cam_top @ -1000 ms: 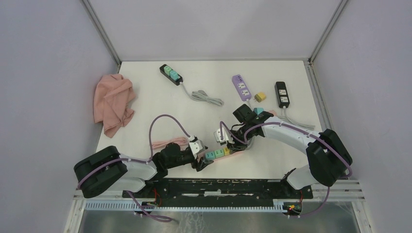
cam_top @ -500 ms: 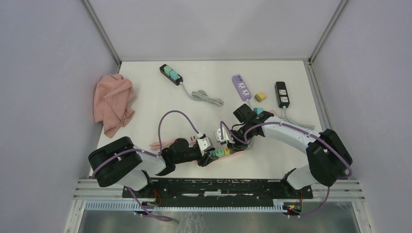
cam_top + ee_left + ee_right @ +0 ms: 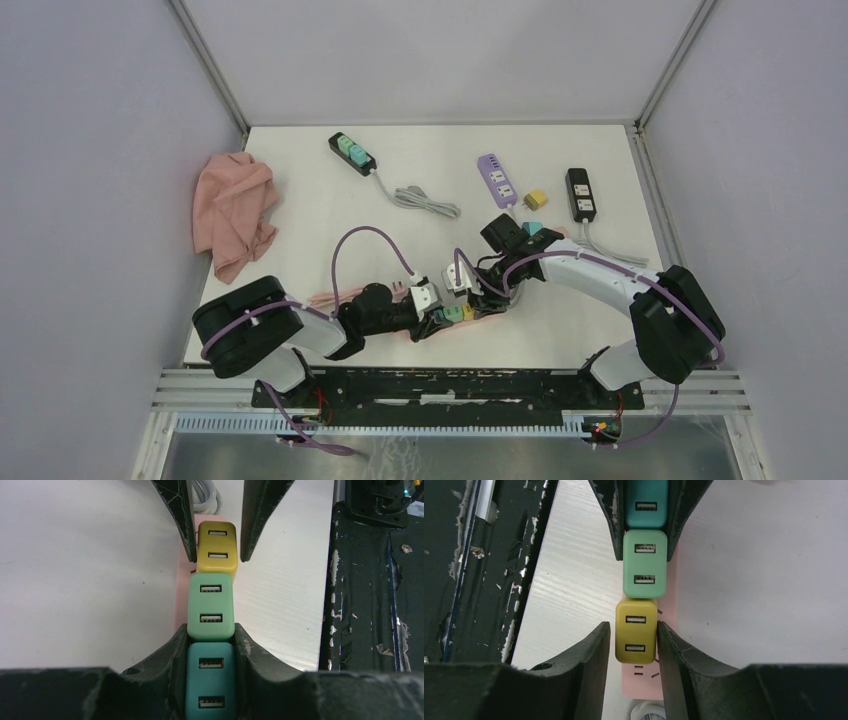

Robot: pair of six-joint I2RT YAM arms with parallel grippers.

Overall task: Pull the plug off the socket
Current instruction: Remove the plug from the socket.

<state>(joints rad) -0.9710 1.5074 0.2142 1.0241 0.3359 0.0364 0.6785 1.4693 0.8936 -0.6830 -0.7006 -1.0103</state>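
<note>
A pink power strip [image 3: 182, 595] lies near the table's front edge and holds three USB plugs in a row: teal [image 3: 210, 680], green [image 3: 210, 605] and yellow [image 3: 216, 550]. My left gripper [image 3: 210, 636] is shut on the teal plug, a finger pressed on each side. My right gripper [image 3: 633, 627] straddles the yellow plug [image 3: 636, 635]; one finger touches it and a thin gap shows at the other. The green plug [image 3: 645, 570] sits free between the two grippers. In the top view both grippers [image 3: 432, 318] [image 3: 468, 300] meet over the strip [image 3: 484, 316].
A pink cloth [image 3: 235, 210] lies at the left. At the back are a black strip with teal plugs [image 3: 352, 153], its grey cable [image 3: 428, 200], a purple strip [image 3: 498, 180], a loose yellow plug [image 3: 537, 199] and a black strip [image 3: 581, 194]. The black base rail [image 3: 450, 385] runs just in front.
My left arm has moved right along the front edge, and its fingers now sit around the teal plug. The right arm and the strip have stayed put.
</note>
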